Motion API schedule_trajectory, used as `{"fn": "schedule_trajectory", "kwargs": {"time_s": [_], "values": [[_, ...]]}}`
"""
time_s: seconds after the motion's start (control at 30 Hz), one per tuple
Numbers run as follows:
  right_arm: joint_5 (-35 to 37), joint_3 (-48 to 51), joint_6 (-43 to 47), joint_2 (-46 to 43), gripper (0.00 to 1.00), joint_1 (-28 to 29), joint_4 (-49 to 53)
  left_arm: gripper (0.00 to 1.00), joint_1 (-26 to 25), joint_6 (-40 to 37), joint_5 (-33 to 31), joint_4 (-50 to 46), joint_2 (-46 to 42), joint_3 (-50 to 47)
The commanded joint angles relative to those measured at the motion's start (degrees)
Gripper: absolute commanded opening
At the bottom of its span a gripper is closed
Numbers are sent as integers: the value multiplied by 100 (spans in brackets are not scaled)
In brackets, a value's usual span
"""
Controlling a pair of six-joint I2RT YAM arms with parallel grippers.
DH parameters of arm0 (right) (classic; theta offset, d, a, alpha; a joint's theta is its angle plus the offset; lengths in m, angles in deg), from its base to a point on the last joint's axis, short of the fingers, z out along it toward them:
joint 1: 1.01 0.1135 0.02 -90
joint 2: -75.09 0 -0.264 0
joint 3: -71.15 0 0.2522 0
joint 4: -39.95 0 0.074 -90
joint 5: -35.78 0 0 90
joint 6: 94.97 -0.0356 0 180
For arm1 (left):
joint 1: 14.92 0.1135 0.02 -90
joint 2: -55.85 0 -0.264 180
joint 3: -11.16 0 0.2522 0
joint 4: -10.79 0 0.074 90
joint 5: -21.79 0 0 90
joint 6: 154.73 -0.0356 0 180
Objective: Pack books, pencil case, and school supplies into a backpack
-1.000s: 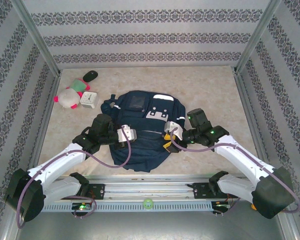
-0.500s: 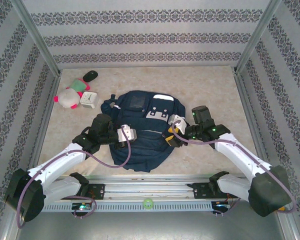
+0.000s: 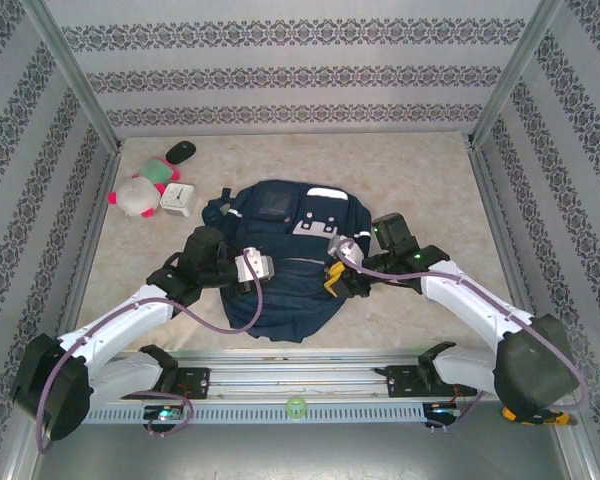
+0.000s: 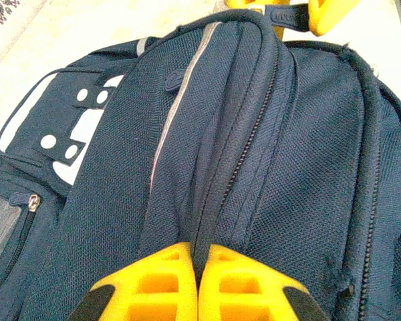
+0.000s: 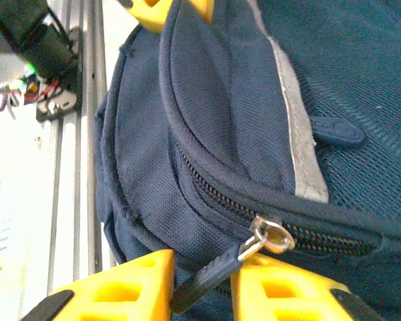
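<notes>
The large dark navy fabric backpack (image 3: 280, 305) lay flat at the centre of the top view on the pale marbled table (image 3: 420, 180). Its white patches (image 3: 320, 215) faced the upper part of the frame.

The left gripper (image 4: 197, 284) was closed, its yellow fingers pressed together at the bottom edge of the left wrist view. They pinched a raised fold of the backpack's fabric beside a zip line.

The right gripper (image 5: 200, 291) sat at the right-hand side of the backpack in the top view, with yellow showing at (image 3: 330, 280). In the right wrist view its fingers stood a narrow gap apart at the bottom of the frame. The dark zip pull tab (image 5: 210, 275) ran diagonally between them from the metal slider (image 5: 269, 235). Whether the fingers actually clamped the tab could not be told.

A grey reflective stripe (image 5: 294, 114) ran along the pocket flap above the zip.

In the upper left of the top view, well apart from the backpack, lay a pink-and-white plush toy (image 3: 135, 196). A white square clock (image 3: 177, 201) sat just beside it, and a small dark oval item (image 3: 181, 150) lay further up.
</notes>
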Motion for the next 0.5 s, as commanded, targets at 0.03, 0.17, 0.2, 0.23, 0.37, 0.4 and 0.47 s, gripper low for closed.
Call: {"fn": "schedule_trajectory", "kwargs": {"time_s": [0.03,0.17,0.2,0.23,0.37,0.4,0.47], "values": [[-34,78,-414,-145,22,28,-411,1,72,142,165,765,-5,155],[710,4,-738,74,35,-11,-479,1,70,185,198,793,-18,164],[721,-16,-798,115,35,-20,-505,1,71,182,208,794,-27,167],[610,-35,-818,151,35,-37,-508,1,67,185,217,794,-30,154],[248,-70,-1015,240,19,-40,-683,1,67,226,206,804,-46,135],[255,-85,-1052,217,13,-53,-669,1,70,246,165,810,-46,145],[331,-93,-1181,140,5,-107,-618,1,69,395,-46,831,-22,176]]}}
